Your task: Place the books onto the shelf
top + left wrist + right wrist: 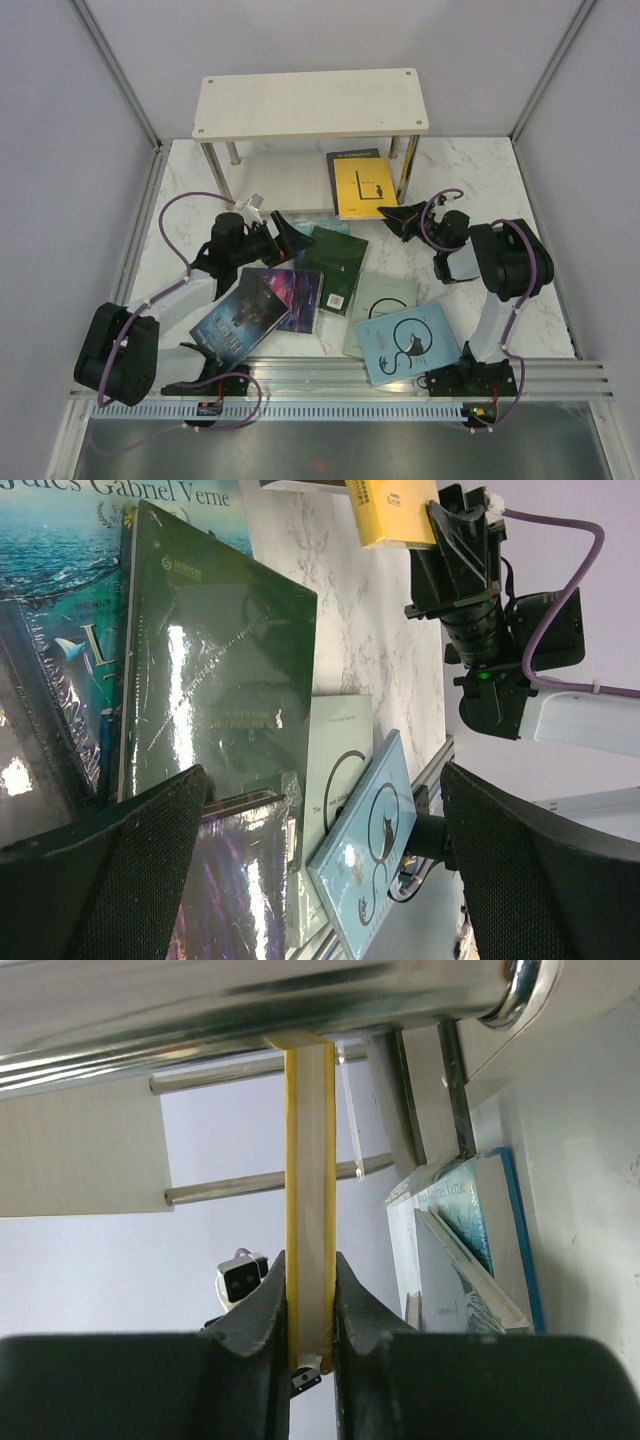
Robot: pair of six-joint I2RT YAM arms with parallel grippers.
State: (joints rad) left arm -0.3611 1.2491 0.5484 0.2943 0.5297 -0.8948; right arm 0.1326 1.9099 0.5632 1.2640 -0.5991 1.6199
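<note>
Marbled white tabletop (185,195), boxed in by pale grey walls (60,150). At the middle of its far edge, shelf (310,103): cream boards on silver legs, long axis parallel to that edge.

Toward the far right, right end effector (402,216), closed tight on the near-right corner of yellow book (362,185). From the right wrist, both fingers (262,1310) pressed flat against the thin yellow edge. Yellow book: cover up, long axis running from near edge to far edge, far end pushed in under the shelf's top board, just beside the right front leg. Resting on the lower board or not: cannot tell.

Left end effector (287,237) at mid-tabletop, spread fully wide, gripping nothing, above the loose pile and pointing toward the right edge.

Pile between centre and near edge:
- dark green book (335,262), long axis roughly near-to-far, lying over teal book (60,570);
- purple book (302,298), just left of the green one;
- dark blue book (238,318), on the purple one, long axis slanting from near-left to far-right;
- grey book (385,298), right of centre, long axis near-to-far;
- pale blue book (412,342) with black cat, overlapping the grey one, closest to the near edge, slightly skewed.
</note>
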